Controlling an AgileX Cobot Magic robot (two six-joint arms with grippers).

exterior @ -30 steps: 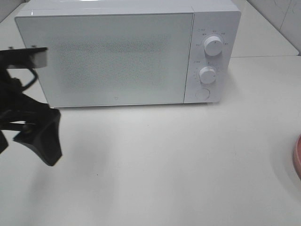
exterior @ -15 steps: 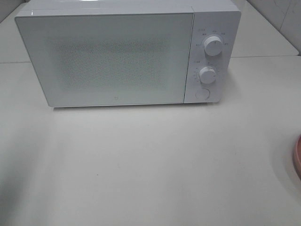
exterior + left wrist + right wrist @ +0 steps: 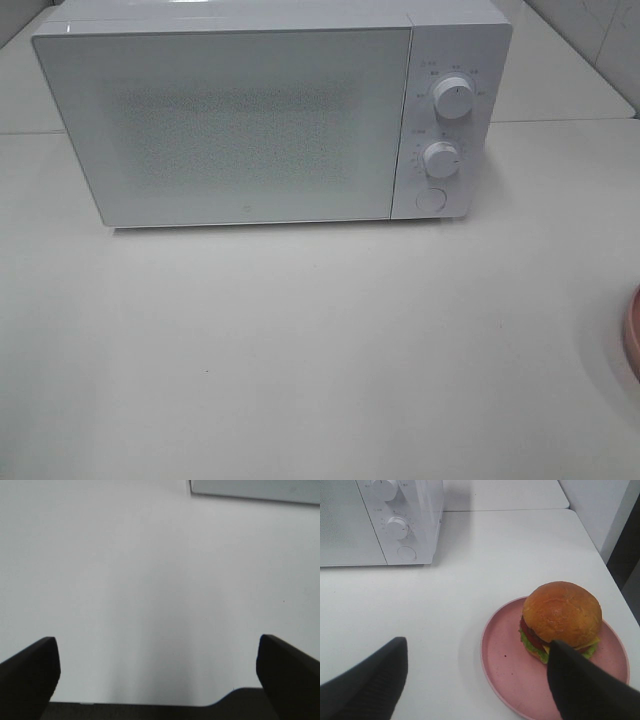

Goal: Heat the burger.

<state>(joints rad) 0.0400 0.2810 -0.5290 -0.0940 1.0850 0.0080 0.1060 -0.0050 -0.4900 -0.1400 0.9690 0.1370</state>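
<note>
The burger, with a golden-brown bun, dark patty, cheese and lettuce, sits on a pink plate in the right wrist view. My right gripper is open and empty, hovering short of the plate, with one finger in front of the burger's edge. The burger is out of the exterior view, where only a sliver of the plate shows at the right edge. My left gripper is open and empty above bare table. Neither gripper shows in the exterior view.
A white microwave stands at the back with its door shut, two knobs and a round button on its right panel. It also shows in the right wrist view. Its corner shows in the left wrist view.
The left arm, in view at the left edge of the exterior view a second ago, has pulled out of that view. The microwave and plate have not moved.
</note>
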